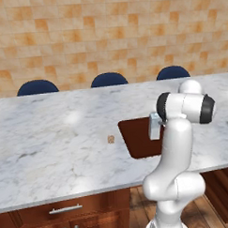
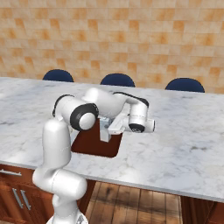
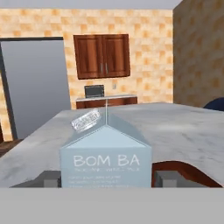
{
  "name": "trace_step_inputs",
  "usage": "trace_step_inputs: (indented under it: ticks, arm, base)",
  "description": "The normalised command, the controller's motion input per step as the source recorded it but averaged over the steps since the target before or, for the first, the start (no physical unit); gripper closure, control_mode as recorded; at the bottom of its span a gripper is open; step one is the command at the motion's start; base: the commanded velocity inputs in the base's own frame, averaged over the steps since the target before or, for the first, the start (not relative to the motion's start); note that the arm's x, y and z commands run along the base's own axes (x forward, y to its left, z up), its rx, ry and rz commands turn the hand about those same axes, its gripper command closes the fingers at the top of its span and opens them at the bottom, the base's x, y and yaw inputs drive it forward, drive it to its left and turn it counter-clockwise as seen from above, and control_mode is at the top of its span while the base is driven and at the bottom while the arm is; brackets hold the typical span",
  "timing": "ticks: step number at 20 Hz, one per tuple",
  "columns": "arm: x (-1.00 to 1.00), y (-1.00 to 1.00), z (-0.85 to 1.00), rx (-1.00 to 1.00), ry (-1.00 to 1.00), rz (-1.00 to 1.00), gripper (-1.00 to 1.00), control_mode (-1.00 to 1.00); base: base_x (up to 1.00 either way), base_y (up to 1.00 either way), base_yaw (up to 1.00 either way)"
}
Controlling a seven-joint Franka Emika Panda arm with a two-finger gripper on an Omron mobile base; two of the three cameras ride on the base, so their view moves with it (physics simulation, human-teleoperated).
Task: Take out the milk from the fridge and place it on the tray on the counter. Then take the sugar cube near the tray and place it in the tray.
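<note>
The milk, a pale grey-blue gabled carton, stands upright on the dark reddish-brown tray on the marble counter. My gripper straddles the carton, one dark fingertip close against each side; whether they still press on it I cannot make out. From the left base view the milk shows beside my white forearm. The right base view has the milk at the hand over the tray. The tiny tan sugar cube lies on the marble just left of the tray. Far across the room is a grey doorway.
Three dark blue chair backs line the counter's far edge before an orange tiled wall. Wood cabinets with silver handles sit under the counter's near edge. Bare marble spreads left of the cube and right of the tray.
</note>
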Motion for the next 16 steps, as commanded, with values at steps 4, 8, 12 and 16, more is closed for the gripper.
trace_step_inputs:
  ticks: [4, 8, 12, 16]
  arm:
    - [-0.2, 0.22, 0.42, -0.12, -0.1, 0.06, -1.0, -1.0]
    - [-0.23, 0.06, 0.61, -0.05, -0.11, 0.02, -1.0, -1.0]
    - [-0.26, 0.18, 0.69, -0.09, -0.09, 0.03, -1.0, -1.0]
    - [-0.17, 0.52, 0.69, -0.19, -0.02, 0.0, -1.0, -1.0]
  base:
    - [0.0, 0.0, 0.0]
    - [0.0, 0.0, 0.0]
    - [0.0, 0.0, 0.0]
    - [0.0, 0.0, 0.0]
